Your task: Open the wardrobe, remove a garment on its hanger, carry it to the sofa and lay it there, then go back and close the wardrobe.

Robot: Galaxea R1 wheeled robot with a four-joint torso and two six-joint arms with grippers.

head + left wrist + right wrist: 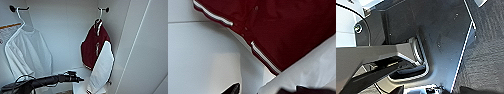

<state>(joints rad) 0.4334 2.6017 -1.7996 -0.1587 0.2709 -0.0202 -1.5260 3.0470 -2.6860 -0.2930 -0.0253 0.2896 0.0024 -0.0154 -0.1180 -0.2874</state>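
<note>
Head view: white T-shirt [27, 53] hangs beside maroon garment [96, 46]

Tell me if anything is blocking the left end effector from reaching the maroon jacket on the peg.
Nothing visible is. The left end effector sits low, just left of the maroon jacket, with bare white wall between them. The white T-shirt hangs well off to the left. The jacket's hanger hooks over a black peg above.

Left arm [42, 81] extended forward, level; left pincer [76, 79] at its tip.
</note>
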